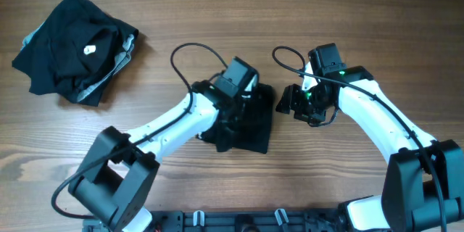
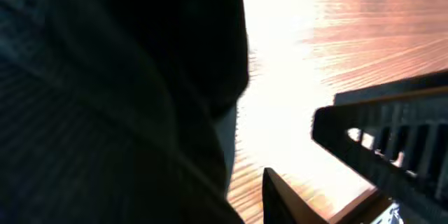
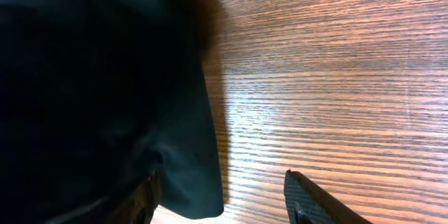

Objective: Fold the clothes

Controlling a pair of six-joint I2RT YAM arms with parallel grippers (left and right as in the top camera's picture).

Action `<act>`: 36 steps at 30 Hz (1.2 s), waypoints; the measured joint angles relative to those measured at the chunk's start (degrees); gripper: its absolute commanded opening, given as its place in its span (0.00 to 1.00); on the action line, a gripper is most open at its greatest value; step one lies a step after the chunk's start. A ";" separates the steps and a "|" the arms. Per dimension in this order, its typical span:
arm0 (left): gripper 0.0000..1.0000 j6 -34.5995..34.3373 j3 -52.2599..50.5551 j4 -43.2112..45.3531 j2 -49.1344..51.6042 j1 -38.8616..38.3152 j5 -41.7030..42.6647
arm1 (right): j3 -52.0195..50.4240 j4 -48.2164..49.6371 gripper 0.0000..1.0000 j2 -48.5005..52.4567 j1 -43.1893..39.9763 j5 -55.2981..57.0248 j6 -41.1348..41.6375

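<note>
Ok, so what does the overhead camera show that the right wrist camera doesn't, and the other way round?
Only overhead: the crumpled pile of black clothes at the table's far left, with its white label. It also shows the left arm reaching over the folded black garment mid-table, and the right arm.
Only right wrist: the wood grain up close, and both fingers of the right claw low in the frame.
Both: that folded garment's edge and the wooden table.
</note>
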 measured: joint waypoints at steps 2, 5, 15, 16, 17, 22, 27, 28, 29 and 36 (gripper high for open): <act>0.46 -1.25 0.00 0.52 0.00 -1.01 0.04 | 0.00 -0.46 0.62 0.00 0.00 0.00 -0.02; 0.63 -2.12 0.98 -2.86 -2.25 2.25 0.22 | 0.00 -1.11 0.62 -0.35 0.00 0.02 -2.45; 0.54 4.92 5.05 -14.10 -17.90 18.34 -5.22 | -0.20 2.25 0.71 -14.36 0.50 -0.22 -5.99; 0.53 5.75 5.05 -14.91 -17.51 19.02 -5.51 | -0.48 2.36 0.71 -12.33 0.81 0.02 -5.57; 0.54 6.73 5.05 -16.22 -16.68 19.10 -5.64 | -0.83 3.37 0.71 -9.51 1.01 -0.07 -5.60; 0.47 11.74 5.09 -19.89 -9.64 18.93 -5.57 | -1.42 8.55 0.11 1.31 2.99 -3.80 -10.97; 0.45 17.59 5.05 -19.12 -1.22 18.60 2.16 | 0.26 10.69 0.08 1.68 2.19 -0.17 -11.80; 0.45 18.58 5.05 -18.95 0.13 18.18 3.45 | 1.22 10.95 0.26 1.18 1.77 0.63 -11.82; 0.44 19.30 5.05 -18.93 1.20 17.79 4.44 | 2.05 11.08 0.48 0.24 1.53 1.92 -11.80; 0.43 21.03 5.05 -18.71 6.05 17.35 5.62 | 2.08 -8.28 0.56 -4.11 1.29 5.84 -10.43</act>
